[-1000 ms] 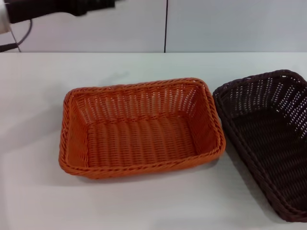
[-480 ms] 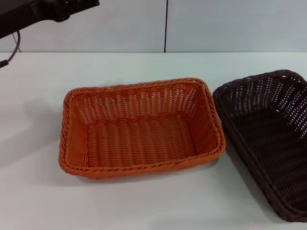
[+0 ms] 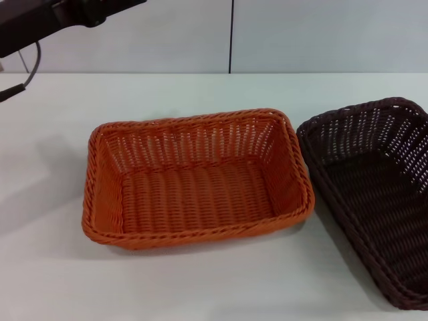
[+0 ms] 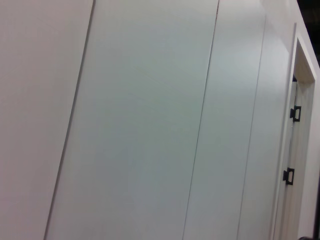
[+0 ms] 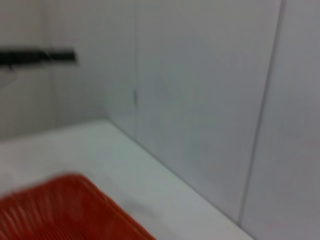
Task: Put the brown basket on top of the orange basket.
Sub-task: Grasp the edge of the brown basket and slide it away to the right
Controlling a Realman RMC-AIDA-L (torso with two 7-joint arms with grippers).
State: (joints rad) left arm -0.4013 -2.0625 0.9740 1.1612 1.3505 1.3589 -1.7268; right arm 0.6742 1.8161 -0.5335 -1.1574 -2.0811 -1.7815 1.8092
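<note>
At the right edge of the white table sits the brown basket, a rectangular dark wicker weave with braided rim and openwork sides, partly cut off by the frame. Just beside it on its left, touching it, lies the matching orange basket, empty. The left arm hangs high at the far left, its claw out of sight, so I cannot tell its opening.

You're looking at a plain indoor test room, lab or office-like; a bare white bench meets pale panelled walls at the far side; a white door carries black hinges.
</note>
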